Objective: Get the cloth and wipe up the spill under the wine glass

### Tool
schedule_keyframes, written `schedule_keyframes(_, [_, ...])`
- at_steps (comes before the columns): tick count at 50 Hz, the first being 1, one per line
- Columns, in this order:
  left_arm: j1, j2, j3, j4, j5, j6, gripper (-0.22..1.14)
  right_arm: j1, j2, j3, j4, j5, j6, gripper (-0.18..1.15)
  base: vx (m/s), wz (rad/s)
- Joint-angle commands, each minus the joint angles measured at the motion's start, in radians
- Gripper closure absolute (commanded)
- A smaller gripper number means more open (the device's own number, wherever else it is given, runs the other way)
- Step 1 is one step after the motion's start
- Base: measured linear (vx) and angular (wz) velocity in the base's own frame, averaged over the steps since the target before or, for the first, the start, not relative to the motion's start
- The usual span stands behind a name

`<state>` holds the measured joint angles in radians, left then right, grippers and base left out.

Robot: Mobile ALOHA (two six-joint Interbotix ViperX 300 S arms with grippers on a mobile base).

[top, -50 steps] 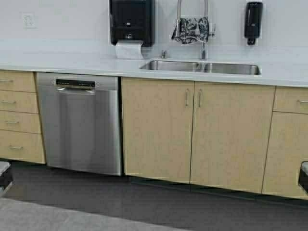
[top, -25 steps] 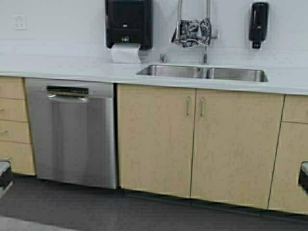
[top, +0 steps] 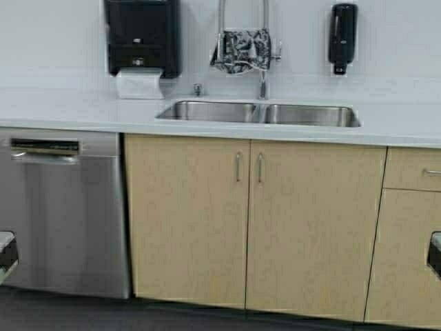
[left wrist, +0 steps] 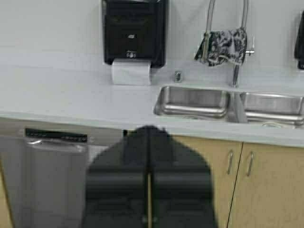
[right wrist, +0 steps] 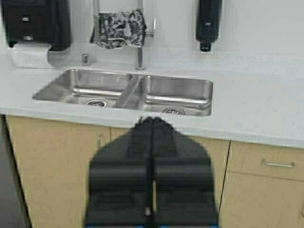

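worktop (top: 83, 110): white, runs wall to wall over wood cabinets (top: 248, 221) + steel dishwasher (top: 62, 207) | double steel sink (top: 258, 112) set into it | faucet (top: 262, 83) + small fitting (top: 198, 89) stand behind the sink

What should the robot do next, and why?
Probably roll a bit closer to the sink. The cloth hangs on the faucet at the back of the counter, and both claws, left and right, are shut, short of it.
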<state>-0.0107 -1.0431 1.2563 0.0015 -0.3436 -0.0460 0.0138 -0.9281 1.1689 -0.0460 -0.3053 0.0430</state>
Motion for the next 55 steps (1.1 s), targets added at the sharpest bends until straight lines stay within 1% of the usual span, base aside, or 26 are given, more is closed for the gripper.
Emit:
schedule_keyframes(1, [0.002,0.000,-0.008,-0.002,0.002,-0.006,0.89,0.000,0.017,-0.018,-0.002,-0.012,0.006,0.92,0.36,-0.05])
schedule_keyframes(18, [0.002,0.041,-0.032,0.000,-0.018,-0.008,0.89,0.000,0.017,-0.020,-0.002,-0.012,0.006,0.92,0.36,0.01])
schedule_keyframes(35, [0.002,0.046,-0.018,0.000,-0.025,-0.012,0.89,0.002,0.006,-0.017,-0.002,-0.012,0.009,0.92,0.38,0.07])
schedule_keyframes(47, [0.000,0.032,-0.006,0.000,-0.023,-0.018,0.89,0.049,0.006,-0.020,-0.002,-0.012,0.008,0.92,0.38,0.04])
schedule_keyframes(55, [0.002,0.031,-0.008,0.000,-0.023,-0.018,0.89,0.055,0.006,-0.020,-0.002,-0.012,0.009,0.92,0.36,0.01])
